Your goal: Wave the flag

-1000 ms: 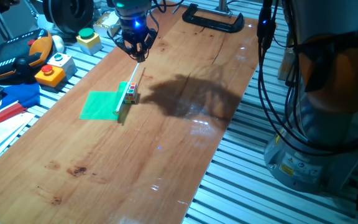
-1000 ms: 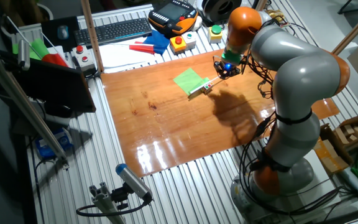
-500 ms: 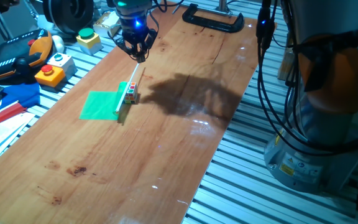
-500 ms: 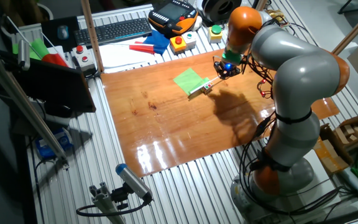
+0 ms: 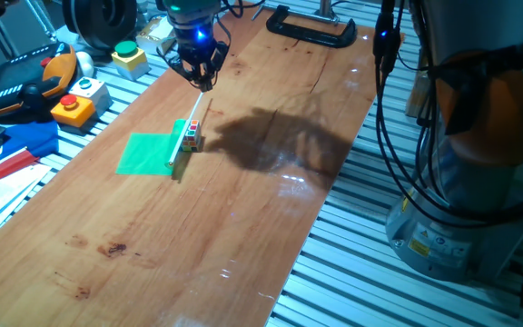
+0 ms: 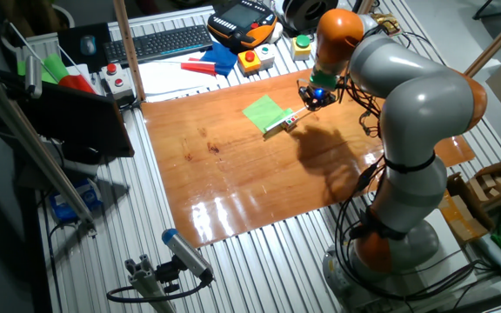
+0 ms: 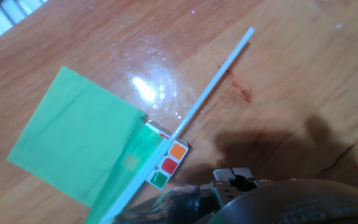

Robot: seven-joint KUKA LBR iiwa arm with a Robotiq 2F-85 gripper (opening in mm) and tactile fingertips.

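Note:
The flag lies flat on the wooden table: a bright green sheet (image 5: 148, 153) on a thin pale stick (image 5: 193, 123). The sheet also shows in the other fixed view (image 6: 263, 111) and the hand view (image 7: 79, 146). The stick (image 7: 210, 93) rests across a small multicoloured puzzle cube (image 5: 192, 136), (image 7: 168, 163), and its free end points away from the sheet. My gripper (image 5: 201, 82) hangs well above the table near that free end. Its fingers look closed together and hold nothing. It also shows in the other fixed view (image 6: 313, 102) and at the bottom of the hand view (image 7: 232, 180).
A black clamp (image 5: 311, 27) sits at the table's far end. Button boxes (image 5: 73, 104), an orange pendant (image 5: 16, 86), a blue cloth (image 5: 25, 136) and a red piece (image 5: 3, 168) lie off the left edge. My arm's base (image 5: 461, 209) stands to the right.

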